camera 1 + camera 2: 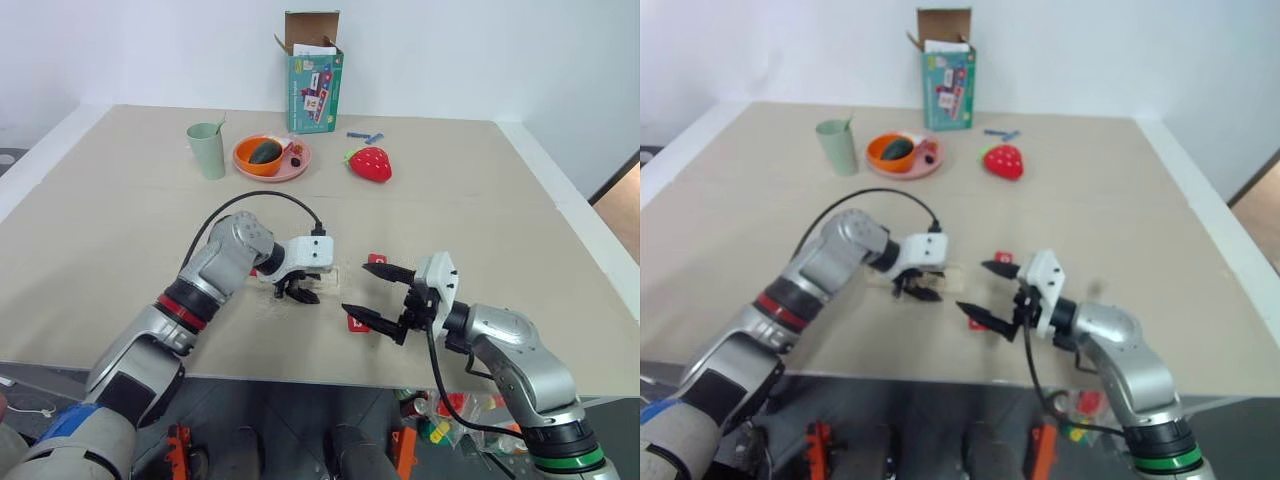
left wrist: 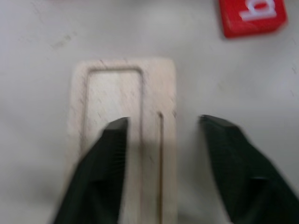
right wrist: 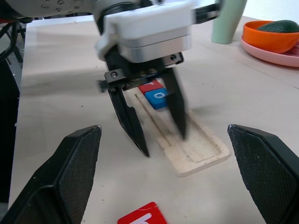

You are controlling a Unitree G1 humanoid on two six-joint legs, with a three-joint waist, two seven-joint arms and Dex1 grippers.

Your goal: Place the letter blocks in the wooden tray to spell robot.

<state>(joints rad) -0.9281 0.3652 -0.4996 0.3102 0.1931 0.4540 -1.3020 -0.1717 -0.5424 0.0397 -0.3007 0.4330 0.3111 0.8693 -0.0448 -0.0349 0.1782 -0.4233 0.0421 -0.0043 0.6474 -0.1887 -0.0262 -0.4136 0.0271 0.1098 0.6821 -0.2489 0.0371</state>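
Observation:
The wooden tray (image 3: pixel 198 149) lies on the table under my left gripper (image 3: pixel 163 143), which is open, its fingers hanging just above the tray's empty end. A red letter block (image 3: pixel 150 86) and a blue "o" block (image 3: pixel 159 97) sit side by side in the tray behind those fingers. In the left wrist view a red "b" block (image 2: pixel 252 16) lies on the table beyond the tray (image 2: pixel 124 93). My right gripper (image 1: pixel 360 290) is wide open and level, just right of the left one. One red block (image 1: pixel 376 258) lies by its upper finger, another (image 1: pixel 357 322) under its lower finger.
At the back of the table stand a green cup (image 1: pixel 207 150), a pink plate (image 1: pixel 290 170) with an orange bowl, a red strawberry toy (image 1: pixel 369 163), a small blue piece (image 1: pixel 365 136) and an open teal box (image 1: pixel 314 85). The table's front edge runs just below both grippers.

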